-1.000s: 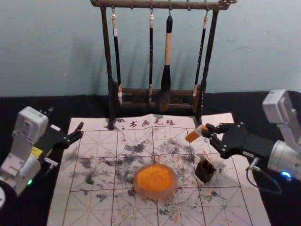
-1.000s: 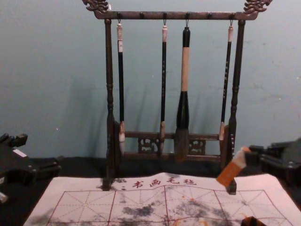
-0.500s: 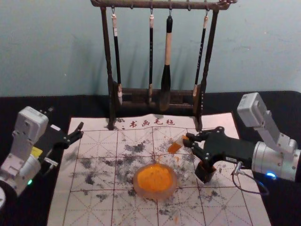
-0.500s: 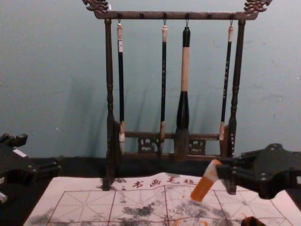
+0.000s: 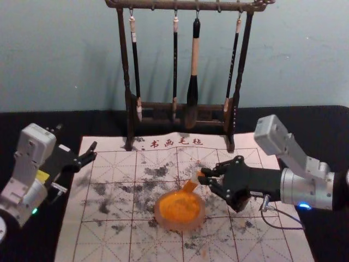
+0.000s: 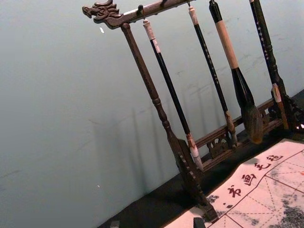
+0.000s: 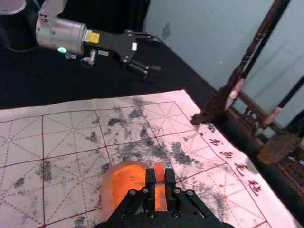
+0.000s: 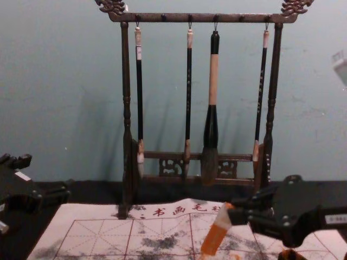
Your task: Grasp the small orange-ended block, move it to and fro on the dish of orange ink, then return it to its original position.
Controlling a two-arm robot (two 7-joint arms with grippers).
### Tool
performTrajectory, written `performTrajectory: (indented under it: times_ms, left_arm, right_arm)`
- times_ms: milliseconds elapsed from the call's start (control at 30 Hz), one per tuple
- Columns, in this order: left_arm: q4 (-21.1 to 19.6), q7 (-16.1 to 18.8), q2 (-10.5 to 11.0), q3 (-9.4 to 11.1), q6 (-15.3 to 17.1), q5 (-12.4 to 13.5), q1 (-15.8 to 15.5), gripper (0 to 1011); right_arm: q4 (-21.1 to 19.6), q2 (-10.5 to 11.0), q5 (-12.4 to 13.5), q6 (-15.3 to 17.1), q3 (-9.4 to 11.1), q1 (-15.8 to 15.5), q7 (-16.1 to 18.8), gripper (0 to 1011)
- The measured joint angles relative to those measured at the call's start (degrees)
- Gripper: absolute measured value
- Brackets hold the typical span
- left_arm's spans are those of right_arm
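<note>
My right gripper (image 5: 203, 178) is shut on the small orange-ended block (image 5: 190, 185), whose orange end slants down at the back right rim of the ink dish (image 5: 180, 209); whether it touches is unclear. In the right wrist view the block (image 7: 159, 172) stands between the fingertips of my right gripper (image 7: 160, 179), over the orange dish (image 7: 124, 185). The chest view has the block (image 8: 216, 237) tilted, orange end down. My left gripper (image 5: 90, 155) stays parked at the left, fingers apart.
A dark wooden rack (image 5: 130, 117) with several hanging brushes stands at the back. The small dark holder (image 5: 239, 203) sits partly under my right gripper. A gridded, ink-stained felt mat (image 5: 103, 240) lies under the dish.
My right gripper has carried the block leftward and lower, from over the mat's right side to the dish's back right rim. The left arm has stayed still.
</note>
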Motion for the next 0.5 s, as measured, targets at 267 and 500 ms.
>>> performTrajectory:
  times_ms: [267,500]
  left_arm:
    - [0.00,0.00,0.00,0.00,0.00,0.00,0.00,1001]
    - [0.00,0.00,0.00,0.00,0.00,0.00,0.00,1001]
  right_arm:
    - [0.47,0.05,-0.82,0.77,-2.28,1.10,0.72,97]
    - [0.71,0.06,-1.38,0.98,-3.81,1.61,1.25,97]
